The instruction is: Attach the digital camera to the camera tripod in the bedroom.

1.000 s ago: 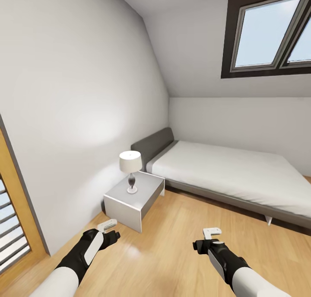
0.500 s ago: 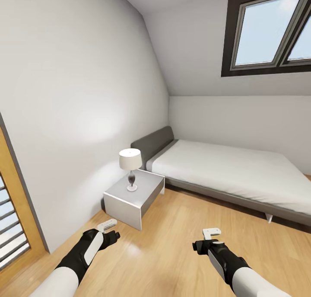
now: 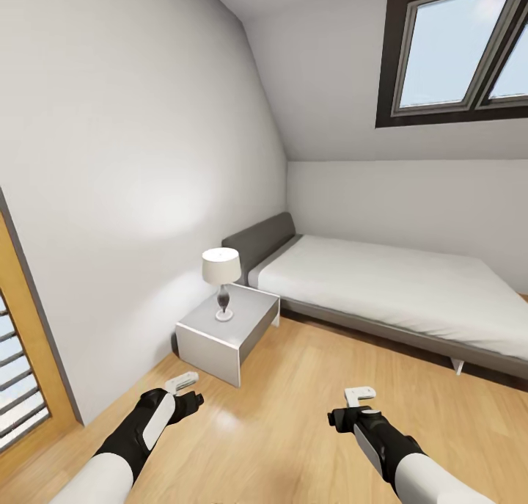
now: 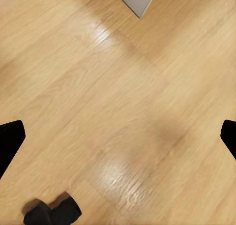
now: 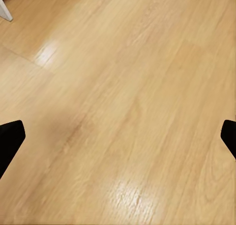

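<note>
The view has tilted slightly downward, with the bed at one o'clock; both the left gripper and right gripper hang with jaws apart, empty (camera and tripod unseen, so the search goes on).

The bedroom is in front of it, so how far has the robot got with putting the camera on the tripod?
Barely started, by the look of it. Done: it faces the bedroom, with the bed and a nightstand carrying a lamp ahead. In hand: nothing; the left gripper and right gripper hang open over bare wood floor. Left: find the camera and tripod, pick the camera up, mount it.
</note>
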Available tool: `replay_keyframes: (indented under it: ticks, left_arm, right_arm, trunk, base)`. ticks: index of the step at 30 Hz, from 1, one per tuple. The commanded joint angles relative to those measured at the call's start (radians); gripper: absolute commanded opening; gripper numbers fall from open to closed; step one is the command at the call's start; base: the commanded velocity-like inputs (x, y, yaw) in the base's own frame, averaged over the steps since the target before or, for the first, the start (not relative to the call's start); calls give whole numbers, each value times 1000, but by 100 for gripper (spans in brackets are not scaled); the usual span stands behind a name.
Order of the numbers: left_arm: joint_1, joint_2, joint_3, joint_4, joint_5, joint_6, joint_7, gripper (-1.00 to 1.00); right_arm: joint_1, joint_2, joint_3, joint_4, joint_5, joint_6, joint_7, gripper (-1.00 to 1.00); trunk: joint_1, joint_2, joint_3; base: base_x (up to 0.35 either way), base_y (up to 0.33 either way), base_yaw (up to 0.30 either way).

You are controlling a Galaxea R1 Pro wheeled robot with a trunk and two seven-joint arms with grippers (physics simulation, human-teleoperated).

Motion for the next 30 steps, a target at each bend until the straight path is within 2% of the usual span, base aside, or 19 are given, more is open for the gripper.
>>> replay_keyframes:
  ticks: [1,4,8,15,19,21,24,26,29,30]
  left_arm:
    - [0,0,2,-2,11,4,8,100]
    - [0,0,2,-2,11,4,8,100]
    - [0,1,3,-2,10,4,8,100]
    - [0,1,4,-2,11,2,7,100]
    - [0,1,4,-2,11,2,7,100]
    - [0,1,5,-3,11,2,7,100]
    - [0,3,5,-16,12,3,4,100]
    - [0,5,5,-29,12,3,3,100]
    - [0,7,5,-74,12,9,2,100]
    - [0,7,5,-76,12,9,2,100]
  right_arm:
    - [0,-1,3,-2,7,7,-2,100]
    - [-1,-6,1,-3,4,8,-1,100]
    - [-1,0,-4,-6,-5,-15,-24,100]
    - [-1,4,-9,-1,-9,-56,-138,100]
    - [-1,3,-6,-1,-10,-49,-138,100]
    - [-1,3,-4,0,-10,-46,-120,100]
    - [-1,-2,-1,1,-8,-42,-43,100]
    - [-1,-5,-1,2,-7,-41,15,100]
    - [-1,-16,-3,-2,-5,-47,168,100]
    - [-1,-16,-3,-2,-5,-48,165,100]
  trunk:
    - [4,-8,-4]
    - [15,-29,-14]
    - [31,-57,-26]
    - [58,-106,-48]
    - [73,-134,-61]
    - [81,-148,-67]
    - [92,-169,-76]
    - [100,-183,-83]
    - [111,-204,-92]
    - [115,-211,-95]
  base:
    - [0,0,0]
    - [0,0,0]
    - [0,0,0]
    - [0,0,0]
    - [0,0,0]
    - [0,0,0]
    - [0,0,0]
    - [0,0,0]
    - [0,0,0]
    - [0,0,0]
